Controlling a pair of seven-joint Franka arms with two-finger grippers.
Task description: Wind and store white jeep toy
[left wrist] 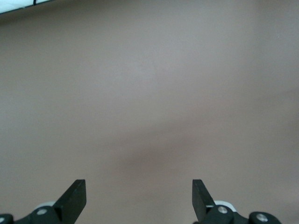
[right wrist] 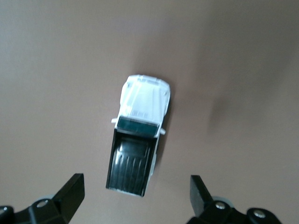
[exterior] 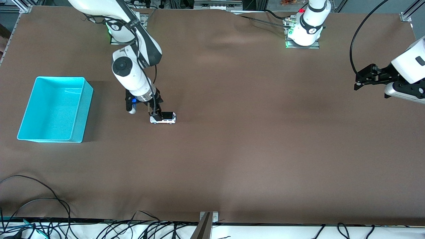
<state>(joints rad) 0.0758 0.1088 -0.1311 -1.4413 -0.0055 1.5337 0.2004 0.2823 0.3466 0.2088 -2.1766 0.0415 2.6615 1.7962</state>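
Toward the right arm's end sits the turquoise bin [exterior: 54, 109]; beside it the right gripper [exterior: 155, 114] hangs spread over the white jeep toy [exterior: 163, 118], roof plain from its wrist; the left gripper [exterior: 360, 80] waits, released.

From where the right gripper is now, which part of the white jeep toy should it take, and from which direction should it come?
Probably the two long sides of the white jeep toy, taken from straight above. It stands on its wheels on the brown table, narrow across its body and long from hood to rear. The right gripper is open over the rear end, a finger toward each side, touching nothing. The left gripper waits, open.
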